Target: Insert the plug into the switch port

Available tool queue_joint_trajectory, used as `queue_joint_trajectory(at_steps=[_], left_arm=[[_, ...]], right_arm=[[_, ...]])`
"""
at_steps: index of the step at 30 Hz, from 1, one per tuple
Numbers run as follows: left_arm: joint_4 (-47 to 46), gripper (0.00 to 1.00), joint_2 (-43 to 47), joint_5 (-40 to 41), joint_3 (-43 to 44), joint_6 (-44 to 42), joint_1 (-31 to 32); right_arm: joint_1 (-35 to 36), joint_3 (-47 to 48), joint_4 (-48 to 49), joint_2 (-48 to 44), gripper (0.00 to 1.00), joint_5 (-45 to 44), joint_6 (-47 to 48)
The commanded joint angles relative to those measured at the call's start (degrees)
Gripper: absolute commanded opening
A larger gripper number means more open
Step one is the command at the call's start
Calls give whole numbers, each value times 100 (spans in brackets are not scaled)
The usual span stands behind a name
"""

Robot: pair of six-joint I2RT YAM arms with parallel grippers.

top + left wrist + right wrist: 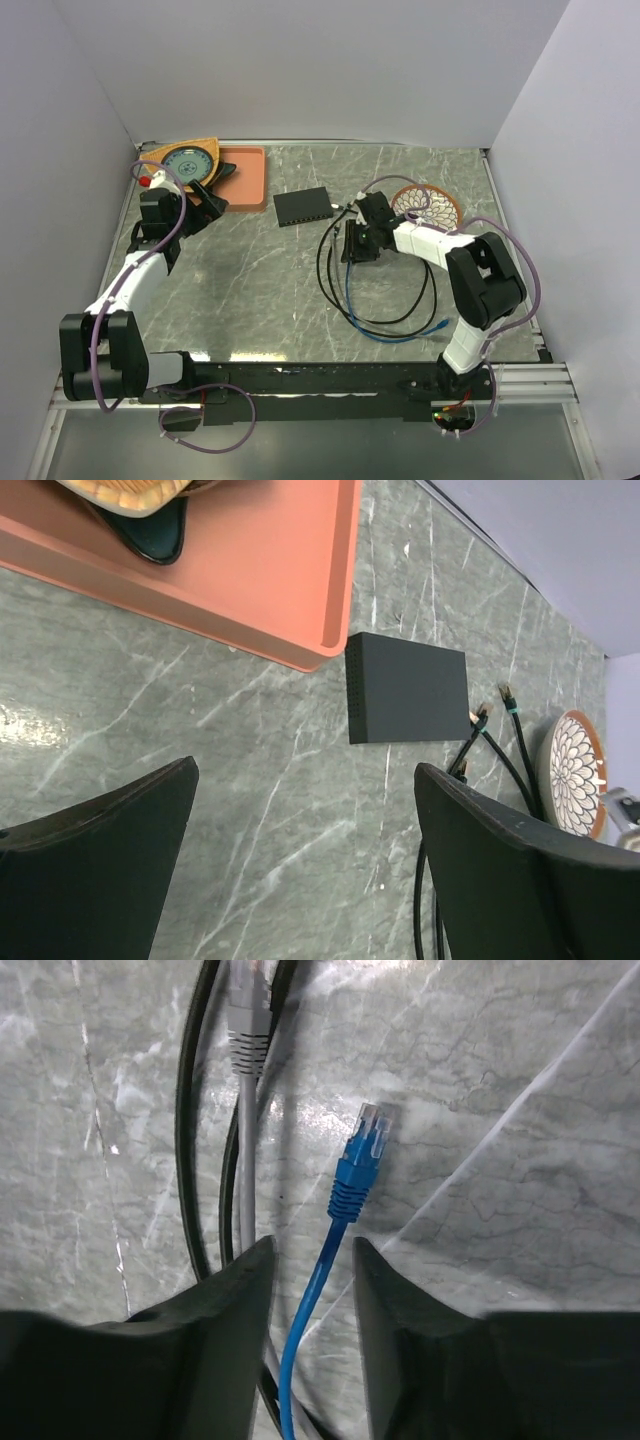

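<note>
Left gripper (305, 780) hangs spread wide, empty, by the orange tray (260, 580). Black switch (304, 206) lies mid-table; we can't make out any switch port. Right of it, plug (370, 1132) rests on the marble (500, 1210), right gripper (312, 1250) unclenched astride its blue cable (308, 1320). We'd close nearer the boot (350, 1185). Clip side unreadable.

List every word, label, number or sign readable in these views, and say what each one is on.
No text can be read in any view.
black switch box: plain top, no label showing.
blue plug and grey plug: no print visible.
teal round disc at far left: marks too small to read.
</note>
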State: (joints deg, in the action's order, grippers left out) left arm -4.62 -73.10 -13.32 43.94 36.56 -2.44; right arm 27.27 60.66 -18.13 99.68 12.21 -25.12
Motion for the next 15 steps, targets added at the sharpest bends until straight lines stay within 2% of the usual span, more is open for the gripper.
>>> queue_joint_trajectory(at_steps=[1,5,9,10,12,15], left_arm=[[-65,96,-20,-258,220,80,-20],[-205,96,68,-636,167,-140,-29],[-460,96,287,-1005,9,-175,-20],[-495,96,314,-1058,0,-149,-20],[-609,96,331,-1268,-26,-131,-20],[-881,96,323,-1610,-70,-17,-20]], right_arm=[[59,104,117,166,36,159,-142],[59,121,152,297,31,273,-203],[59,130,231,298,14,370,-186],[59,121,248,263,7,370,-168],[59,173,240,132,0,370,-107],[59,288,178,-131,0,396,130]])
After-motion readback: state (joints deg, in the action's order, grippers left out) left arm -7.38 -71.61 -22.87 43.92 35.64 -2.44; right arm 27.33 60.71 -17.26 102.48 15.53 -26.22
